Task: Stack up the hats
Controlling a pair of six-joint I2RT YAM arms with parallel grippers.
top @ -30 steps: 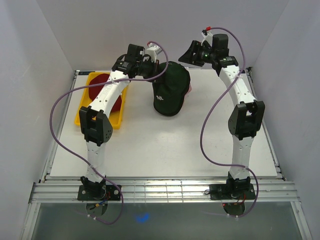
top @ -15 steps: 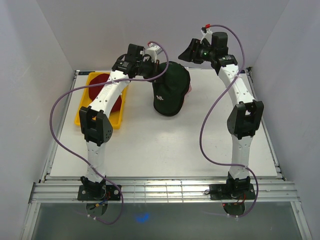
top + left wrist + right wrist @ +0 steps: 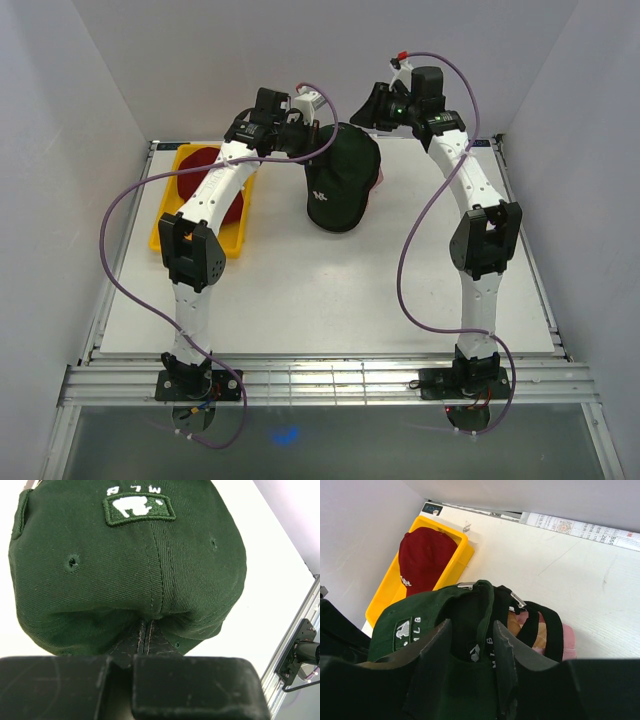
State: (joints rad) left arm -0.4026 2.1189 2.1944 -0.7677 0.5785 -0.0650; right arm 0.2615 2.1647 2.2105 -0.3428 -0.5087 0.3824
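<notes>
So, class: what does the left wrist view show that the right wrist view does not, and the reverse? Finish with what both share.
Only the left wrist view: the left end effector shut on the crown of the dark green hat, the hat's eyelet holes, and a metal rail at the table edge.
Only the right wrist view: the open right end effector above that hat, the red hat in the yellow tray, and something pink beneath the green hat.
Both: the dark green hat with its white MLB patch, and the white table.

Stacked cap (image 3: 340, 185) between left hand (image 3: 312, 130) and right hand (image 3: 368, 112); tray (image 3: 457, 562) on surface (image 3: 330, 290) left of left hand; second cap (image 3: 422, 555) inside.
</notes>
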